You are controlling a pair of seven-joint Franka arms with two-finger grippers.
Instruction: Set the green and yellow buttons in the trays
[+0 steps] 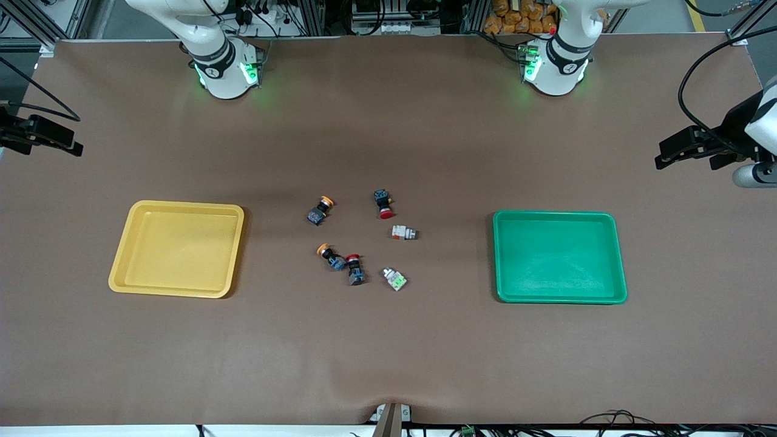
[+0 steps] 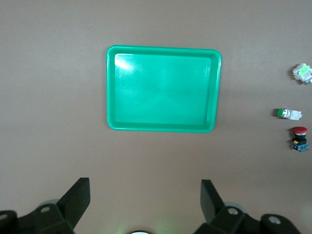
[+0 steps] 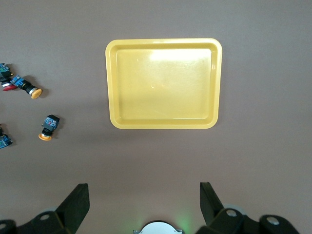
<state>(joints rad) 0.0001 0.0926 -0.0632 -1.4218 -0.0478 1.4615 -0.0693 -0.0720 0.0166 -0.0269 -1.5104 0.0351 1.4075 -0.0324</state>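
Two orange-capped buttons [image 1: 320, 210] [image 1: 331, 255], a whitish-grey button [image 1: 403, 232] and a light-green-faced button [image 1: 394, 278] lie loose mid-table between the yellow tray [image 1: 176, 249] and the green tray [image 1: 558, 256]. Both trays hold nothing. My left gripper [image 2: 145, 187] is open and empty, high over the table at the left arm's end, with the green tray [image 2: 163, 87] below it. My right gripper [image 3: 144, 191] is open and empty, high at the right arm's end, over the yellow tray [image 3: 163, 83]. The right wrist view shows both orange-capped buttons [image 3: 27, 87] [image 3: 48, 127].
Two red-capped switches [image 1: 383, 204] [image 1: 354, 269] lie among the buttons, the second touching an orange-capped button. The arms' bases [image 1: 224, 70] [image 1: 555, 67] stand at the table's edge farthest from the front camera. Brown cloth covers the table.
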